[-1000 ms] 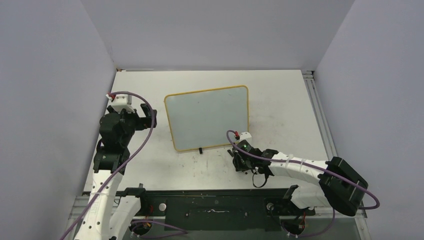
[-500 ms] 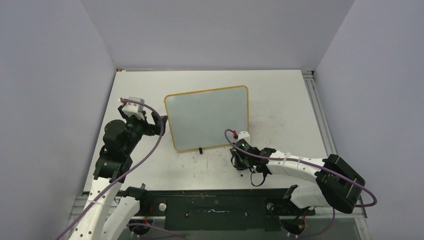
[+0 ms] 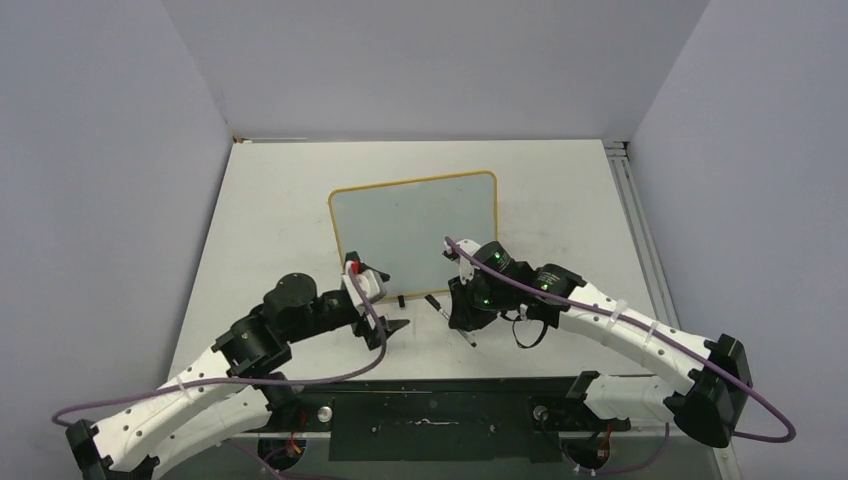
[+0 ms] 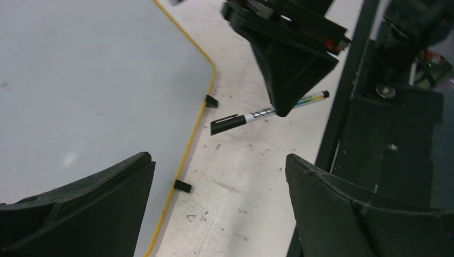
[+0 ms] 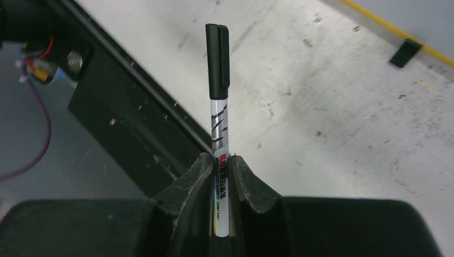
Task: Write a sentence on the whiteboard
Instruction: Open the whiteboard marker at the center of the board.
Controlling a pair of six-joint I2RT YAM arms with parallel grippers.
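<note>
Gripping a capped marker (image 5: 218,80), right gripper (image 5: 222,160) sits clenched beside left gripper (image 4: 218,159), its jaws spread wide, both just short of the whiteboard (image 3: 415,225) lying on the table (image 3: 560,200).

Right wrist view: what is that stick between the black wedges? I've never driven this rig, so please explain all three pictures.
Two white robot arms are bolted at the near edge of the table. The overhead picture looks down from behind them. Each of the other two comes from a camera on one arm's wrist, so that arm's own black fingers fill the bottom. On the table sits a yellow-framed whiteboard with no writing on it. The stick is a marker, cap on, pinched in the shut right claw. The left claw is open and empty, by the board's near edge.
</note>
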